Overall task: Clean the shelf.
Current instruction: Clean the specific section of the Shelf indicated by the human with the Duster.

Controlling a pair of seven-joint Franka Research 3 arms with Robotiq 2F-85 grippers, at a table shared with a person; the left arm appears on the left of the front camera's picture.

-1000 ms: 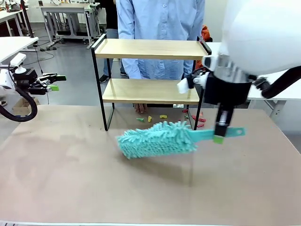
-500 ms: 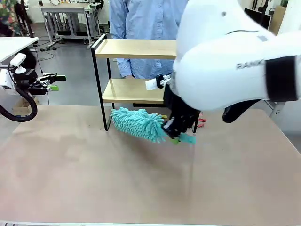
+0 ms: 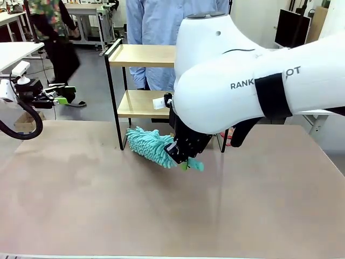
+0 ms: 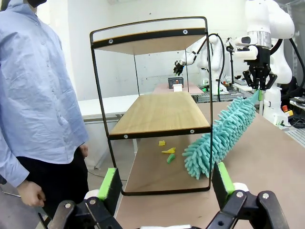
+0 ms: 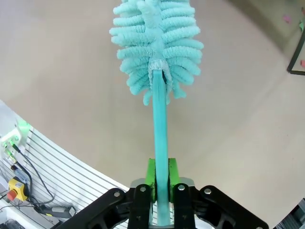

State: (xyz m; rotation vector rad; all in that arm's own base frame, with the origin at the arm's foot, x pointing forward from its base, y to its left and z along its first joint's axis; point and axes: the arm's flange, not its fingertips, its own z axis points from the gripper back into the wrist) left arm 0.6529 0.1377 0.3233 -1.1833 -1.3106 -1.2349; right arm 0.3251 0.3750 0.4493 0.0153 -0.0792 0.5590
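Shelf (image 3: 141, 55) stands upright at the far middle of the brown surface (image 3: 81, 205), in front of a person in a light-blue shirt (image 3: 156, 21). Right jaws are clamped on the handle of a teal duster (image 3: 150, 144) — its fluffy head slants down beside the rack's front leg. Left jaws gape wide, holding nothing, off to the left. Small coloured scraps (image 4: 167, 152) lie under the lower board.
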